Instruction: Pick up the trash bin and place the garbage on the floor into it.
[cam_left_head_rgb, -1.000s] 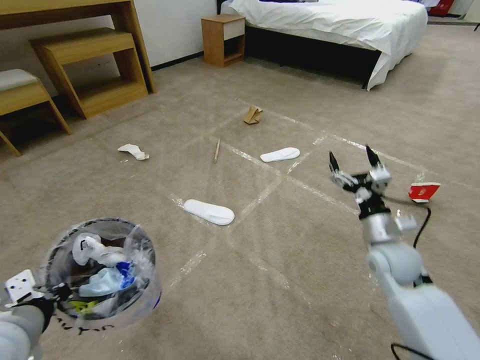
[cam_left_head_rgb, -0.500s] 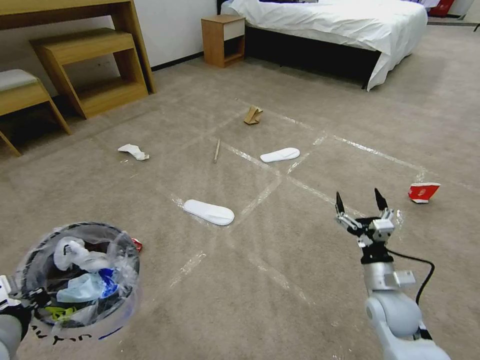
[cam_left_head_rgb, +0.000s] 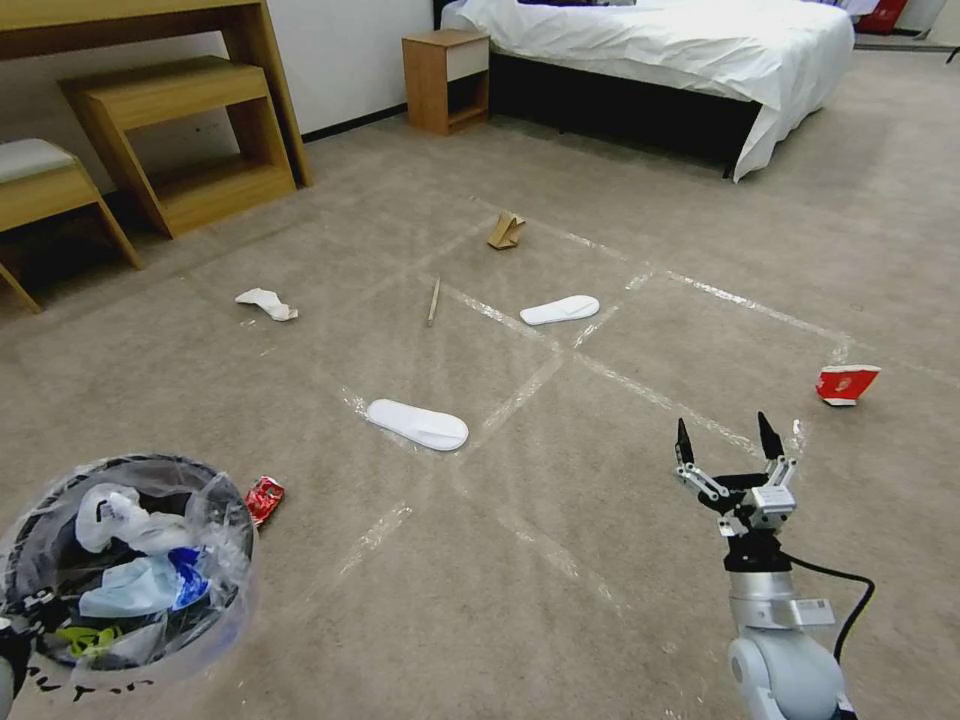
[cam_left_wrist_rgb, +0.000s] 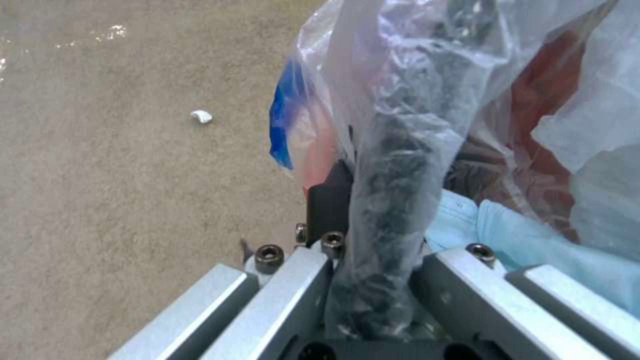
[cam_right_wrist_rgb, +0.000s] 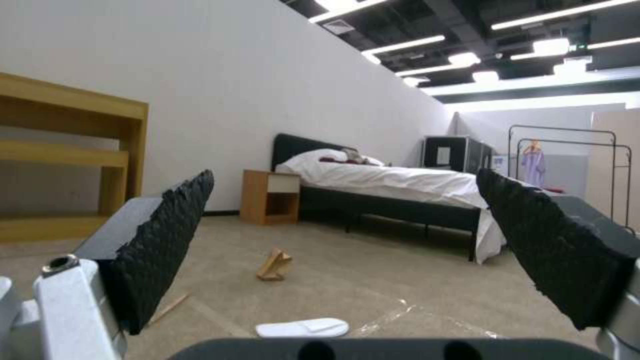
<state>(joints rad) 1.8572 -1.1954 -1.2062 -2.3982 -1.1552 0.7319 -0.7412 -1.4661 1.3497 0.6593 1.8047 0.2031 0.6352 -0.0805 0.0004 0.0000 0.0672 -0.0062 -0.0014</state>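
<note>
On the taped beige carpet floor (cam_left_head_rgb: 620, 560) of a bedroom with a white bed (cam_left_head_rgb: 660, 50) lie two white slippers (cam_left_head_rgb: 417, 423), while the left end effector (cam_left_wrist_rgb: 373, 280) pinches the trash bin (cam_left_head_rgb: 120, 570) rim and the right end effector (cam_left_head_rgb: 727, 440) hangs spread.

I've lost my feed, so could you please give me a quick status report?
Left gripper shut on trash bin rim, bin held low at left. Right gripper open, empty, above carpet. Nearest slipper on floor, path unobstructed.
</note>
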